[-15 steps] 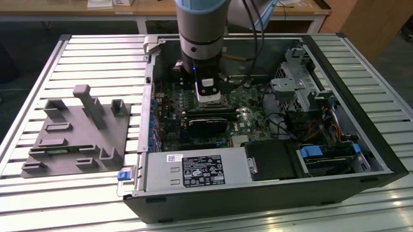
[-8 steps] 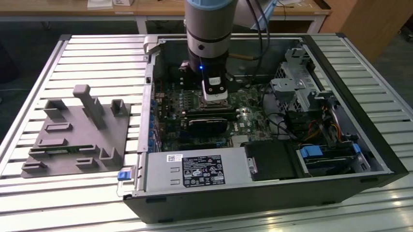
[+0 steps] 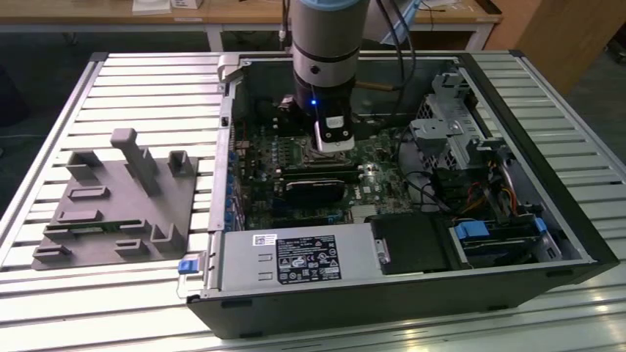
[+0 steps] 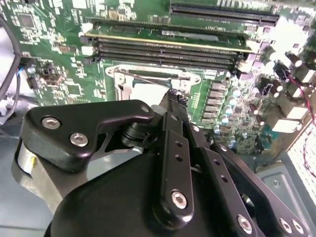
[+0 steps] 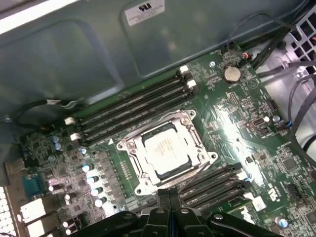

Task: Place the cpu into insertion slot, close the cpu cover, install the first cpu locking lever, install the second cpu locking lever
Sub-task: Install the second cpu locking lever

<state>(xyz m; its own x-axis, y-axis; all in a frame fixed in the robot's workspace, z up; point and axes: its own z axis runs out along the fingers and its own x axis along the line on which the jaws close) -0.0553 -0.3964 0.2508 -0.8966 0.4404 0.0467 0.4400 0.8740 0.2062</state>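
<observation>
First wrist view looked down on the green circuit board [image 5: 232,123], where the cpu [image 5: 165,149], a small flat square chip with a pale silver-beige metal face, sat inside the insertion slot [image 5: 193,159], a square socket with a dark rim. The cpu cover [image 5: 138,153], a thin silver metal frame plate with a square window, lay flat around the chip, so the chip showed through the window. Long narrow black memory slots [image 5: 133,106] ran on both sides of the socket. The gripper [image 5: 169,195], black and jointed, stood just beside the socket's edge with its two fingertips pressed together and nothing between them.

In the second wrist view the black fingers [image 4: 177,148] reached toward the same silver frame [image 4: 148,79], their tip close to a thin wire lever [image 4: 150,78] that lay across it; whether the tip touched the lever could not be told.

In the exterior view the grey robot arm [image 3: 326,44] came down from above into an open black computer case [image 3: 391,293] lying on its side on a slatted metal counter [image 3: 146,81]. The gripper's end was low over the board near the case's middle. A grey plastic fixture tray [image 3: 117,213] with upright posts sat on the counter toward the exterior view's left, well apart from the case.
</observation>
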